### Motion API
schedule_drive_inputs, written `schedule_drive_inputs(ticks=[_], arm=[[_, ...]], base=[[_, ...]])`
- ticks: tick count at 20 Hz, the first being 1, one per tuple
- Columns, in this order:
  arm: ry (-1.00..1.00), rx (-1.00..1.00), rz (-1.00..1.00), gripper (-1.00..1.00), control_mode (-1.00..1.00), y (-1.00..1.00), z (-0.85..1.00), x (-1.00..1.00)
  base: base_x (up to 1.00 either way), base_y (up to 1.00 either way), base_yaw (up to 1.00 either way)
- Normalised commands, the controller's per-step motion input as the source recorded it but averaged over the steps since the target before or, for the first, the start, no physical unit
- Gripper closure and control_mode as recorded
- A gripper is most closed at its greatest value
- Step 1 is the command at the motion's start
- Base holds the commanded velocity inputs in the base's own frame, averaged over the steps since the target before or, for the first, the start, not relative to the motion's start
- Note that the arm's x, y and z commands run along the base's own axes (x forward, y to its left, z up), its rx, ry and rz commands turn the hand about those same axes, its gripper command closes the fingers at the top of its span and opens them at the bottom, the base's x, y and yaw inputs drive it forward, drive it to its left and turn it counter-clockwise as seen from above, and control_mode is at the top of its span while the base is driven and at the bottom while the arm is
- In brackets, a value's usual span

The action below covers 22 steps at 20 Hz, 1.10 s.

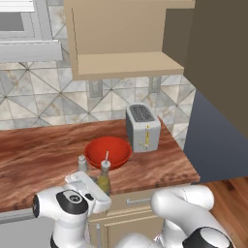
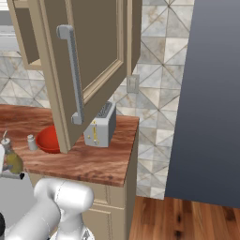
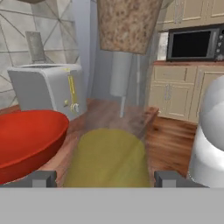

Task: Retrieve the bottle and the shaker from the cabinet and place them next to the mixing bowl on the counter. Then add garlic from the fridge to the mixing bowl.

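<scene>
Now claw (image 3: 105, 179) grips bottle (image 1: 104, 177) at counter (image 1: 43, 155) front edge, beside bowl (image 1: 108, 151) and shaker (image 1: 83, 163).

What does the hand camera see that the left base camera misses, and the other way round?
Hand view: a black microwave over tan cabinets across the room, and the gripper with its jaws closed on the bottle, seen up close.
Left base view: the shaker beside the bottle, the open cabinet with a bare shelf, and a window.
Both: the red bowl, the toaster, the counter and the tiled wall.
</scene>
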Motion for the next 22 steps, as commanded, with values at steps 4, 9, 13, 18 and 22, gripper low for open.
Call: schedule_drive_inputs(ticks=[4,9,13,18,22], arm=[[0.0,-0.11,0.03,1.0,-1.0,0.51,-0.22,0.3],[0.05,-0.11,0.09,1.0,-1.0,0.44,-0.2,0.34],[-0.03,-0.11,0.12,1.0,-1.0,0.12,-0.13,0.43],[0.0,-0.02,0.14,1.0,-1.0,0.0,-0.28,0.59],[0.07,0.0,0.05,1.0,-1.0,0.0,-0.36,0.49]], base=[[0.0,0.0,0.0],[0.0,0.0,0.0],[0.0,0.0,0.0],[0.0,0.0,0.0],[0.0,0.0,0.0]])
